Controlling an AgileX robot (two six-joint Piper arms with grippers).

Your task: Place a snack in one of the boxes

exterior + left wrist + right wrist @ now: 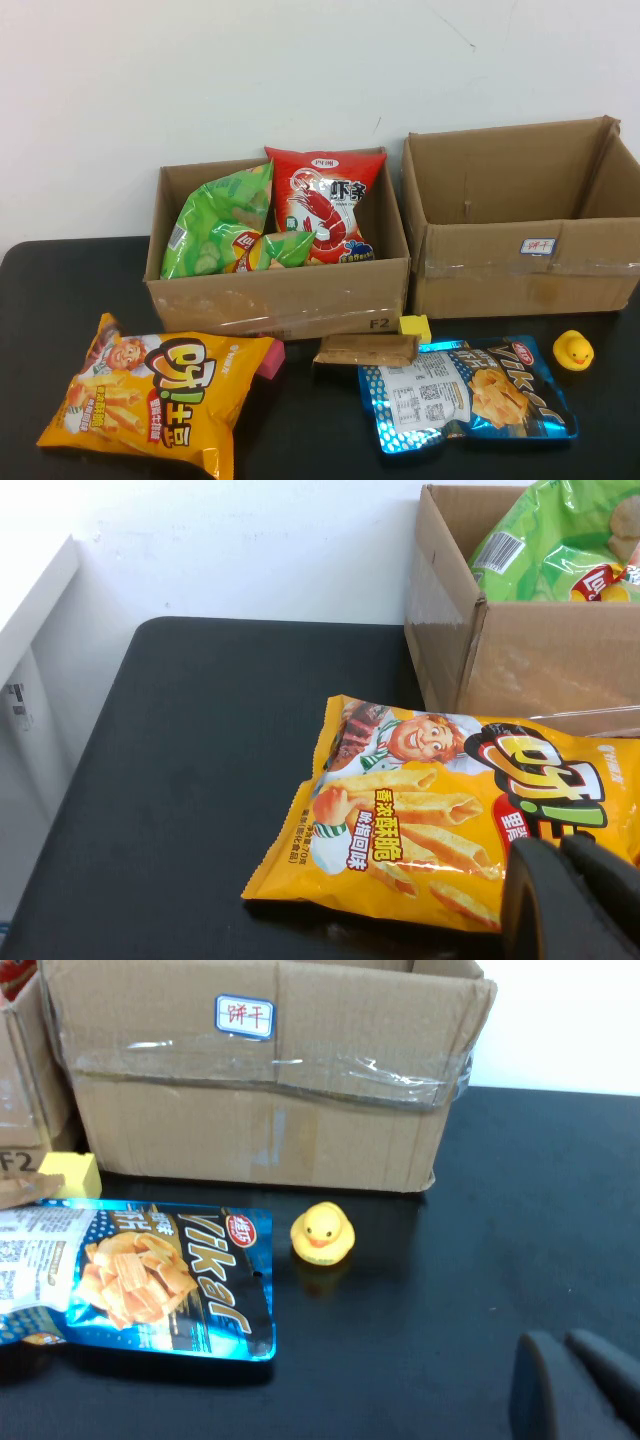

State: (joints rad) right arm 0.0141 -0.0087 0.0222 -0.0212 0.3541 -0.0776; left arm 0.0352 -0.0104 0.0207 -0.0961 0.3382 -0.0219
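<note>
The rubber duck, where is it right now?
In the high view the rubber duck sits on the table's right side, before the labelled box, beside the blue snack bag.

Even, bright overhead light; soft shadows under the bags; glare streaks the blue bag (468,397) and box tape; wrist views slightly soft.

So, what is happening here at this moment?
Nothing is being handled yet. The left gripper hangs shut above the yellow snack bag, and the right gripper hangs shut near the rubber duck and the blue snack bag. The left box holds two bags; the labelled box looks empty.
</note>
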